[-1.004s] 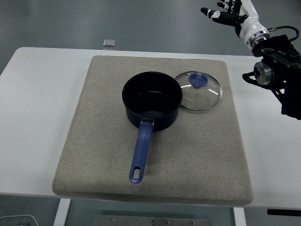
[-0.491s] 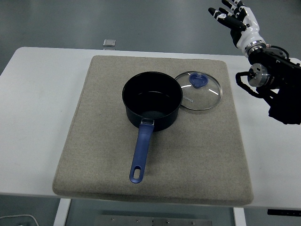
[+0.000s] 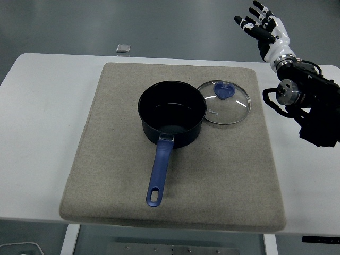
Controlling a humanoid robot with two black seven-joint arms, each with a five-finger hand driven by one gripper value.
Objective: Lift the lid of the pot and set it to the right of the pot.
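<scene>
1. The pot lid (image 3: pixel 225 102), glass with a blue knob, lies flat on the grey mat (image 3: pixel 106 175), just to the right of the pot (image 3: pixel 172 112). Its left rim appears to touch or slightly tuck against the pot's wall; the view is too coarse to say which.
2. The pot stands open and upright, its blue handle (image 3: pixel 159 174) running toward the bench's near edge. That long axis points away from the lid, so the handle does not stand in any path to it.
3. From the lid, the right robot hand (image 3: pixel 262 25) lies up and to the right, raised over the far right corner of the bench (image 3: pixel 37 117) and well apart from the lid. Its fingers are spread and hold nothing.
4. The left robot hand is out of view, so the right one is the nearer.
5. Judged from how things lie, the placing looks done; any further move is only a clear retreat to the right.
</scene>
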